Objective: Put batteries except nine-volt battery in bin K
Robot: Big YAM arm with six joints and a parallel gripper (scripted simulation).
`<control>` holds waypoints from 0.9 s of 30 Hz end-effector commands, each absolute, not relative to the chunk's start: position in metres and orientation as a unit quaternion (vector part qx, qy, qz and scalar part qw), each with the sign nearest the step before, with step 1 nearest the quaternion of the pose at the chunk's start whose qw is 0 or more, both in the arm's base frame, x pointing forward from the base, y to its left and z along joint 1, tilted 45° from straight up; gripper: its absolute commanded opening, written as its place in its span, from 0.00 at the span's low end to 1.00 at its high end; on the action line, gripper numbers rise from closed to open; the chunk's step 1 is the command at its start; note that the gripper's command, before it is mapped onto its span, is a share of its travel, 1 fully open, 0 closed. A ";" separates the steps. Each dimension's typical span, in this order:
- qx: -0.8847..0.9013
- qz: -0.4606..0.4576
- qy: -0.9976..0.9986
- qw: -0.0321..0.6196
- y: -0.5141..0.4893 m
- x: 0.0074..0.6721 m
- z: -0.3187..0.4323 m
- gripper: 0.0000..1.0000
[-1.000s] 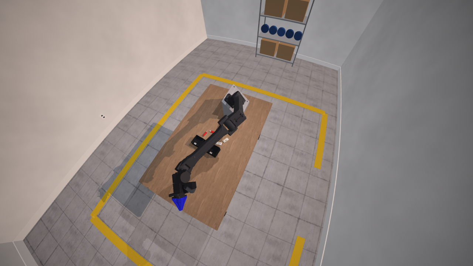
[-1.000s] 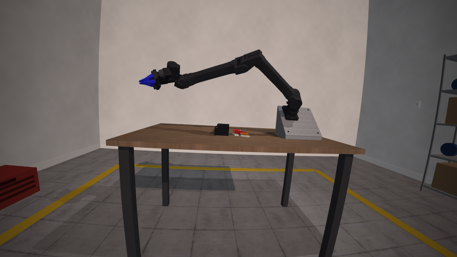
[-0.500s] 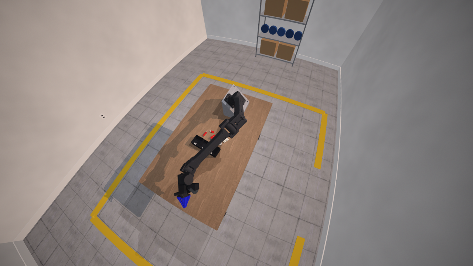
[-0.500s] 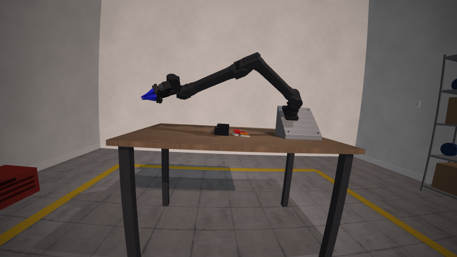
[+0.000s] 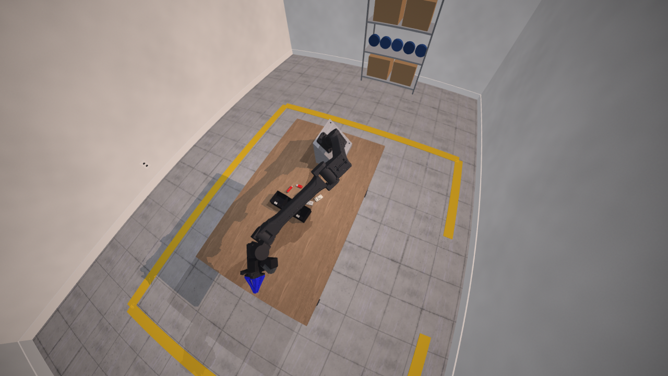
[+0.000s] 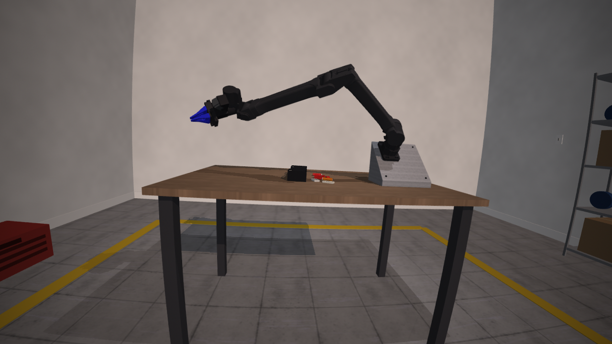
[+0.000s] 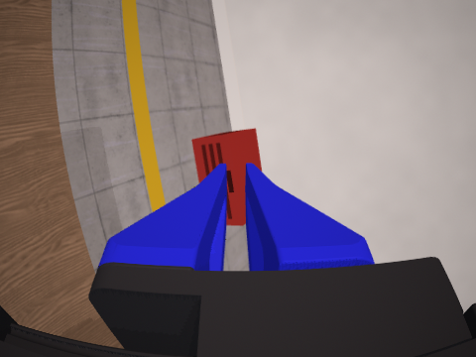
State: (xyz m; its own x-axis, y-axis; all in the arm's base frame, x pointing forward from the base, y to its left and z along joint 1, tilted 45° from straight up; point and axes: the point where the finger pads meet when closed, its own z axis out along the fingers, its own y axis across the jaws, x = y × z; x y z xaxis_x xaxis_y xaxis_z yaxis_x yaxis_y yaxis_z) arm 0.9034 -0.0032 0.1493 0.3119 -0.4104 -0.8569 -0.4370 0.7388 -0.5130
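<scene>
My gripper [image 5: 254, 285] has blue fingers. It hangs high in the air past the table's near end, far from the objects, and also shows in the exterior view [image 6: 194, 118]. In the wrist view [image 7: 237, 169] the fingers stand nearly together with nothing between them. Black bins [image 5: 280, 198] [image 5: 301, 214] stand mid-table, partly hidden under my arm; their letters are too small to read. Small red cylinders [image 5: 291, 188] lie just beyond the bins. Small white pieces [image 5: 318, 198] lie beside them. In the exterior view one bin [image 6: 297, 173] and the red and orange pieces [image 6: 322, 176] show.
The arm's grey base [image 6: 398, 171] stands at the table's far end. A red crate [image 6: 23, 245] sits on the floor beyond the table, and shows between my fingers in the wrist view [image 7: 226, 166]. A shelf with boxes [image 5: 399, 42] stands by the far wall.
</scene>
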 end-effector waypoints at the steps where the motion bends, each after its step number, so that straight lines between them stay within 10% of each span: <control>1: -0.346 -0.005 0.609 0.714 -0.057 0.900 0.128 0.08; 27: -0.291 0.056 0.758 0.581 -0.112 0.828 0.105 0.08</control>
State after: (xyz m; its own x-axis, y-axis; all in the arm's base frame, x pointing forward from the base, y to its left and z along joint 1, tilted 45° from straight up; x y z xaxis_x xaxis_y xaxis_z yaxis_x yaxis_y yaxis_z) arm 0.8444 -0.0655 0.0883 -0.0946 -0.3746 -0.9224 -0.5412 0.7970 -0.2682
